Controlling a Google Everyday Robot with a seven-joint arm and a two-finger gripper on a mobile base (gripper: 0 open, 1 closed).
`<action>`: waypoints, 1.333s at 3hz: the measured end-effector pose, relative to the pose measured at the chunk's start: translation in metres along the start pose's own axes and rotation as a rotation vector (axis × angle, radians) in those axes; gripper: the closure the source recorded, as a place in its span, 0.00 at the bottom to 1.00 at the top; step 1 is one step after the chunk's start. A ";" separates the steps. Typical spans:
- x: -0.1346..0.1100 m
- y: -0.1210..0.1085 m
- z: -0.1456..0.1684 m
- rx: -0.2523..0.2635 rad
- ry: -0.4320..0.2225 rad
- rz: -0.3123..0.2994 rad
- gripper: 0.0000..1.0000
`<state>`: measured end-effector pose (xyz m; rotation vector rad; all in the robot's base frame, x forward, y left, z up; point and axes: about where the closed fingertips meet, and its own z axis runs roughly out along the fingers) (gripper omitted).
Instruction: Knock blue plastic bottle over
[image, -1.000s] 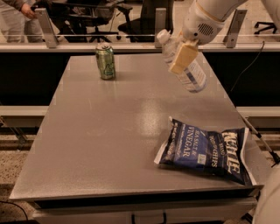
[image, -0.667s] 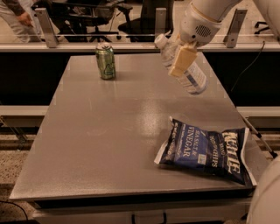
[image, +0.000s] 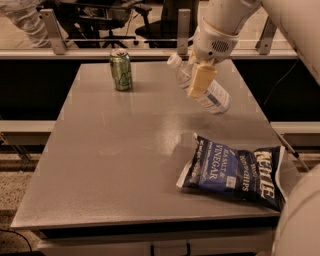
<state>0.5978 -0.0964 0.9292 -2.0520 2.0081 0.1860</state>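
Note:
The blue plastic bottle (image: 212, 98) is clear with a white cap and a pale label. It leans steeply over the far right part of the grey table (image: 125, 150), with its cap pointing up and left. My gripper (image: 200, 80) hangs from the white arm at the top right. It has the bottle's upper body between its fingers. I cannot tell whether the bottle's base touches the table.
A green drink can (image: 121, 70) stands upright at the far left of the table. A dark blue chip bag (image: 232, 171) lies flat at the near right. A glass railing and office chairs lie beyond the table's far edge.
My gripper has moved down and slightly left. The bottle has tipped lower, and its cap has dropped and swung to the left.

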 end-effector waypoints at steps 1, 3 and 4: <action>-0.006 0.003 0.017 -0.031 0.020 -0.040 0.36; -0.021 0.003 0.077 -0.141 0.052 -0.137 0.00; -0.021 0.003 0.077 -0.141 0.052 -0.137 0.00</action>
